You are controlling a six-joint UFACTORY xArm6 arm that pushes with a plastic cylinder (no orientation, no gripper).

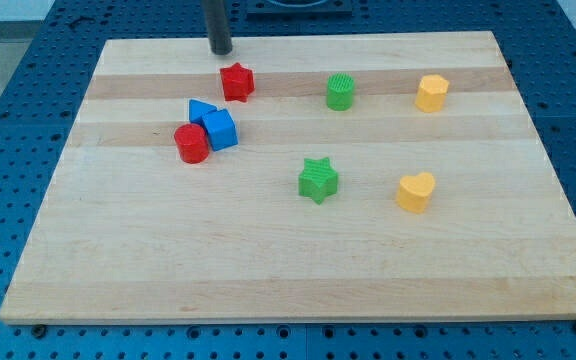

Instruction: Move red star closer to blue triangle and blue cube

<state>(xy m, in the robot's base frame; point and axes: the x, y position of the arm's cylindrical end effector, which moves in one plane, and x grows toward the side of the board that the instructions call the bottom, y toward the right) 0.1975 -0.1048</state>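
My tip [222,50] sits just above red star [236,81] | holds nothing | star near blue triangle [200,109], blue cube [220,130] | small gap left.

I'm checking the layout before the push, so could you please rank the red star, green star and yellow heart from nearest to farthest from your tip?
From my tip at the view's top:
1. Red star, just below it.
2. Green star, mid-board.
3. Yellow heart, lower right.
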